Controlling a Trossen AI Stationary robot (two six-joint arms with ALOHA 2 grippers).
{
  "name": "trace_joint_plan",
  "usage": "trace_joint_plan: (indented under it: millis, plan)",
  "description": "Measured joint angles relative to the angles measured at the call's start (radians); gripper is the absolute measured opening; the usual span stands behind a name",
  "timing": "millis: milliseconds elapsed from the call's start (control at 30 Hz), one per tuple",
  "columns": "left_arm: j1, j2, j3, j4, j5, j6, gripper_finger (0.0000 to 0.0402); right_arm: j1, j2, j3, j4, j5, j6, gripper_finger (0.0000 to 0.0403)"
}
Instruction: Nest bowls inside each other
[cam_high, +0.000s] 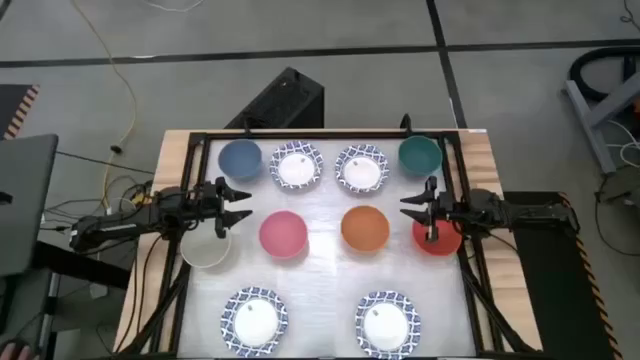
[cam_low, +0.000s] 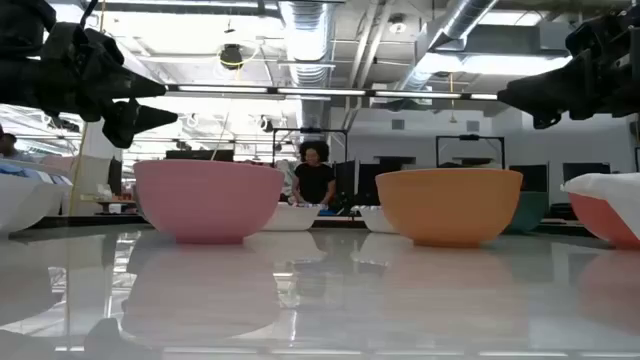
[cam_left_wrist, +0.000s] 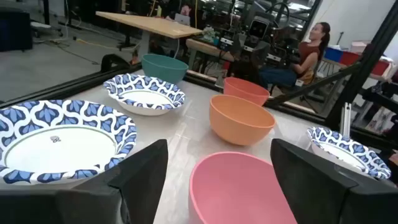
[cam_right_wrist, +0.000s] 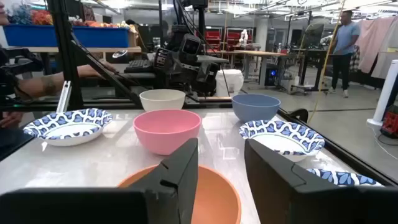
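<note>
Seen from above, starting at the table's left edge, our left gripper (cam_high: 238, 200) hangs with its fingers spread wide and empty, just above the cream bowl (cam_high: 207, 250) and facing the pink bowl (cam_high: 283, 234). The blue bowl (cam_high: 240, 158) sits at the back left.

Moving right, two white bowls with blue-patterned rims (cam_high: 296, 166) (cam_high: 361, 168) sit along the back, two more (cam_high: 254, 318) (cam_high: 387, 322) along the front, and the orange bowl (cam_high: 365, 228) stands beside the pink one at the centre. All ten stand apart; nothing is nested yet.

At the right, the teal bowl (cam_high: 420, 156) occupies the back corner. Our right gripper (cam_high: 412, 207) hovers over the red bowl (cam_high: 437, 238), fingers partly spread and empty, pointing at the orange bowl.

We judge the step to be the first pick. To do it well, we should lower one finger inside a rim and one outside, pinch the thin wall, lift straight up, then centre the bowl over its neighbour before releasing.

The plain bowls look smooth, matte and deep-walled. The patterned ones are shallower with wide, flared rims. The tabletop is glossy and mirrors them.
</note>
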Motion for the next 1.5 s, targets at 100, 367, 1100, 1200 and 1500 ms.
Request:
trace_joint_plan:
  millis: [100,367,1100,1200,1500]
  plan:
    - [0.000,0.000,0.000,0.000,0.000,0.000,0.0274,0.000,0.000,0.000,0.000,0.000,0.000,0.0152]
    - [0.000,0.000,0.000,0.000,0.000,0.000,0.0274,0.000,0.000,0.000,0.000,0.000,0.000,0.0152]
    - [0.000,0.000,0.000,0.000,0.000,0.000,0.0274,0.000,0.000,0.000,0.000,0.000,0.000,0.0152]
    - [0.000,0.000,0.000,0.000,0.000,0.000,0.0274,0.000,0.000,0.000,0.000,0.000,0.000,0.0152]
    - [0.000,0.000,0.000,0.031,-0.042,0.042,0.0274,0.000,0.000,0.000,0.000,0.000,0.000,0.0152]
